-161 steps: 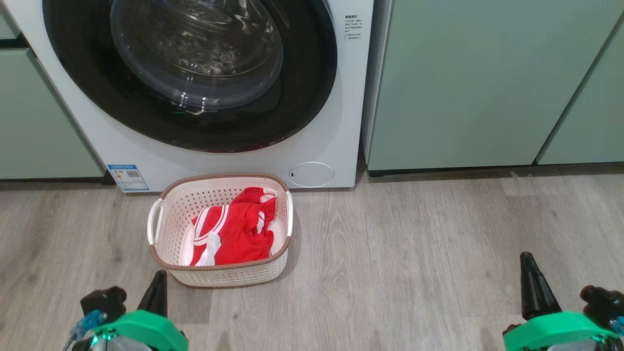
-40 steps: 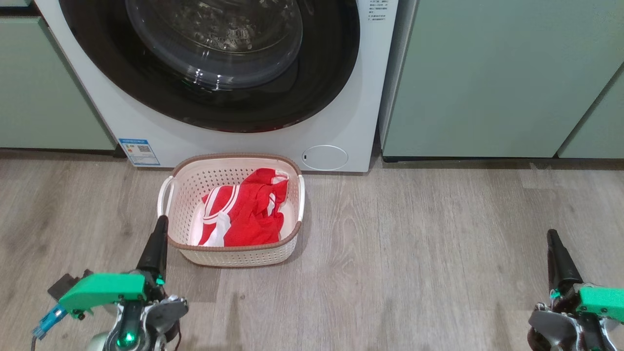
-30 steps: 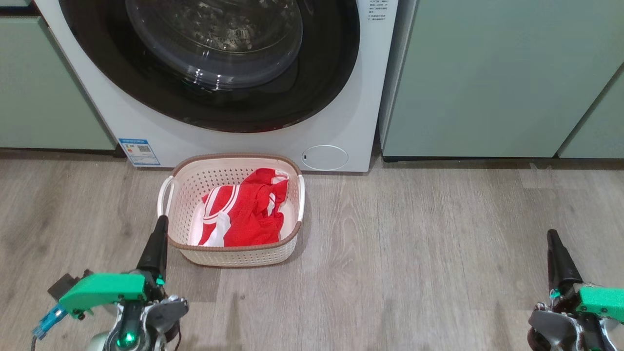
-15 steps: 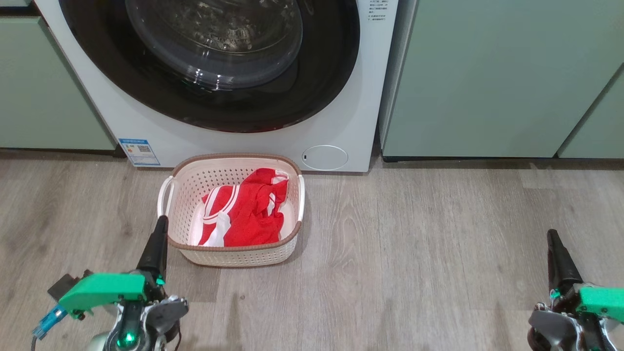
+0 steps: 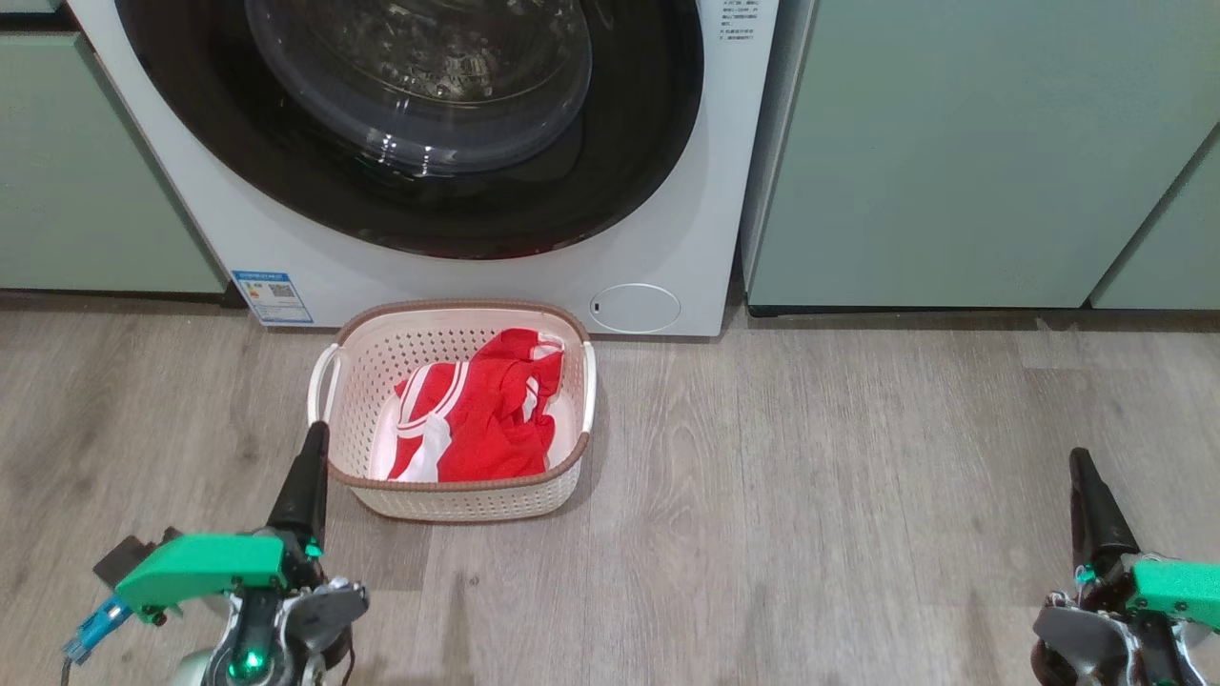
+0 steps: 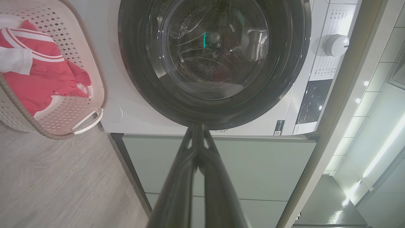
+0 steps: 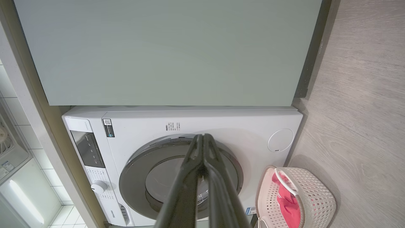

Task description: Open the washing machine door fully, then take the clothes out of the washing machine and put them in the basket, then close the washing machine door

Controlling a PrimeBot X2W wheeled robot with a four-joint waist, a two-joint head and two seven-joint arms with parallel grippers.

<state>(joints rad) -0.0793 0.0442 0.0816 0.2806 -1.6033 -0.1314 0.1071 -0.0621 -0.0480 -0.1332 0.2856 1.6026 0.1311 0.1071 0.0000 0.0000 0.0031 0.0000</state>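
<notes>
You are facing the washing machine (image 5: 686, 257), and its washing machine door (image 5: 419, 86) is sitting shut, flush in the front. Judge it as the heavy, stiff piece here, swinging on a hinge and resisting at the latch. Its glossy black rim is likely offering a slick hold, so you should be hooking its edge rather than pressing the domed glass. The basket (image 5: 457, 483) is standing on the floor (image 5: 810, 476) just in front of the washing machine's lower edge, looking light and apt to slide if nudged. The clothes (image 5: 481, 419) are lying crumpled inside it, soft, limp and light, best pinched at a raised fold. Whether anything is lying in the drum (image 6: 208, 66) you cannot tell through the glass. Both claws are hanging closed and empty, back from the washing machine: the left claw (image 5: 313, 448) before its left half, the right claw (image 5: 1080, 462) well off to its right.
</notes>
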